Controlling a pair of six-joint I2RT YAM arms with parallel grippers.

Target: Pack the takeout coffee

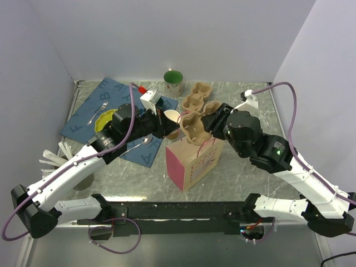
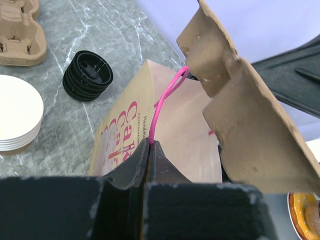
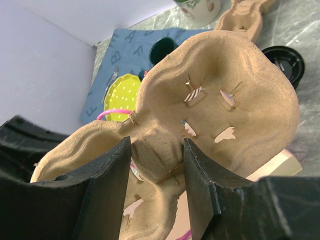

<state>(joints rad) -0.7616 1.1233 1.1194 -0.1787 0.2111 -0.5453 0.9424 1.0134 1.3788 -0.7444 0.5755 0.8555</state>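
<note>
Two-handed from above: found the left hand (image 1: 161, 125) and right hand (image 1: 210, 121) over a pink-sided paper bag (image 1: 192, 167) upright on the surface (image 1: 139, 178), nearer its near edge, a pulp cup carrier (image 1: 194, 129) above the bag's mouth. Noted a second carrier (image 1: 196, 97) and a green mug (image 1: 173, 82) by the far edge. Through the left wrist: saw the hand pinched shut on the bag's pink handle (image 2: 162, 107), a stack of black lids (image 2: 87, 75) beyond. Through the right wrist: saw the hand clamped on the carrier's middle. Could not place the takeout coffee; glimpsed only a dark round top (image 3: 162, 47) on the blue mat (image 3: 130, 45), too small to tell.
</note>
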